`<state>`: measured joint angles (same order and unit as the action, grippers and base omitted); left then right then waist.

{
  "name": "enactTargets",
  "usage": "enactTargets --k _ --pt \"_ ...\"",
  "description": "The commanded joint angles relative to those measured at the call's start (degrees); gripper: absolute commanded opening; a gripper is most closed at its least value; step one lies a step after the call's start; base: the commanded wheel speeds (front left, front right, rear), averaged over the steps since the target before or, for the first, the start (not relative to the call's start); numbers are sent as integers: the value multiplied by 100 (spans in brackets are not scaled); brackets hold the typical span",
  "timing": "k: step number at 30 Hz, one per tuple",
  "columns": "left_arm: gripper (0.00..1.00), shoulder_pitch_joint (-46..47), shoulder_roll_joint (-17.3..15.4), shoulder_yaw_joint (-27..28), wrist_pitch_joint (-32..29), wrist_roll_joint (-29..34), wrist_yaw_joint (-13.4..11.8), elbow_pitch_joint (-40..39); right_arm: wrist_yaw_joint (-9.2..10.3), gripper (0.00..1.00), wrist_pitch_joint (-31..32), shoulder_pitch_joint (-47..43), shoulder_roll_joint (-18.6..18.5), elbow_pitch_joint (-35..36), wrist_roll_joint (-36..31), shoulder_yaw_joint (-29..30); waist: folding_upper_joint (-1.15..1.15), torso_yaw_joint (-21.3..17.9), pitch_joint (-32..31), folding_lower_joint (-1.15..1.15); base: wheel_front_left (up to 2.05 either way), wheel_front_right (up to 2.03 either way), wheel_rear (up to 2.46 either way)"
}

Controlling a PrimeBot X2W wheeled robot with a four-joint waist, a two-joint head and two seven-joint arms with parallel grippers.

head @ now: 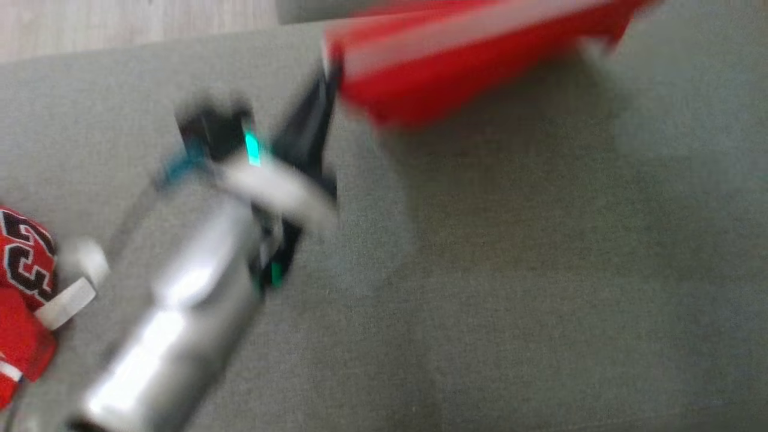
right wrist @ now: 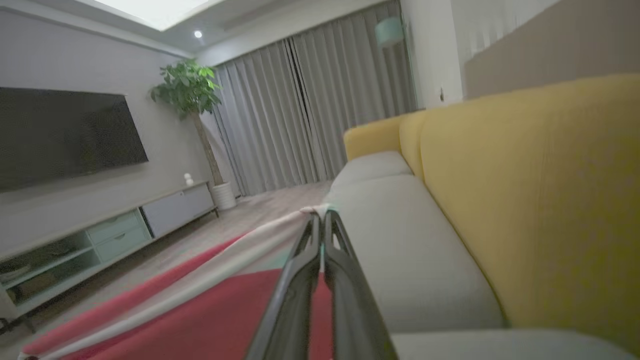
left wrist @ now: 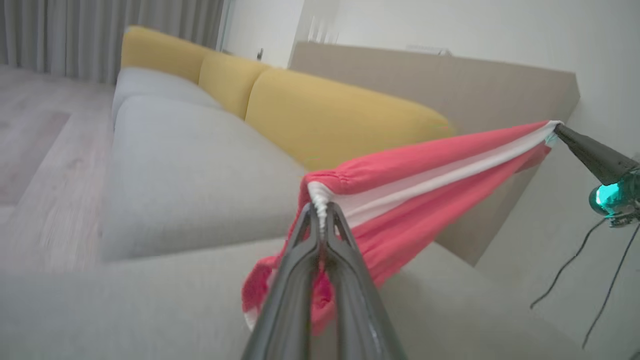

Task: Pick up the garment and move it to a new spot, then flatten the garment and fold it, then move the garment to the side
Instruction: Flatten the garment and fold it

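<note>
Left gripper (left wrist: 320, 212): fully closed, clamping garment (left wrist: 425, 170) at its white-trimmed edge | Right gripper (right wrist: 320, 217): fully closed, clamping the opposite end | Position: garment stretched taut between both grippers, above grey sofa seat (left wrist: 190, 175).

Living room: sofa (right wrist: 410, 240), television (right wrist: 65, 135), curtains (right wrist: 300, 115)

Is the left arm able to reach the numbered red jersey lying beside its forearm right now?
Probably not yet: the left tool is shut on the striped red garment, stretched to the right tool, and the jersey lies behind it.
</note>
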<state>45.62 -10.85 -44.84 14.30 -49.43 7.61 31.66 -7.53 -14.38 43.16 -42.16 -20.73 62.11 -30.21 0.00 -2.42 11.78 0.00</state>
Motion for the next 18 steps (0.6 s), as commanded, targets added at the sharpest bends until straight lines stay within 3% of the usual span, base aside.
enactTargets --k 1,10,18 --pt "0 -119 -242 248 66 163 -14 -206 4 0 -60 -379 -196 119 51 100 0 37 -146 0 0 0 0" --pt "0 -2733 -227 73 69 1117 -139 -786 4 0 -61 -3075 -86 444 213 331 0 60 -743 0 0 0 0" --pt "0 -4095 -420 11 27 1120 -477 -1528 4 0 -13 -5068 -141 1242 214 1205 0 116 -983 0 0 0 0"
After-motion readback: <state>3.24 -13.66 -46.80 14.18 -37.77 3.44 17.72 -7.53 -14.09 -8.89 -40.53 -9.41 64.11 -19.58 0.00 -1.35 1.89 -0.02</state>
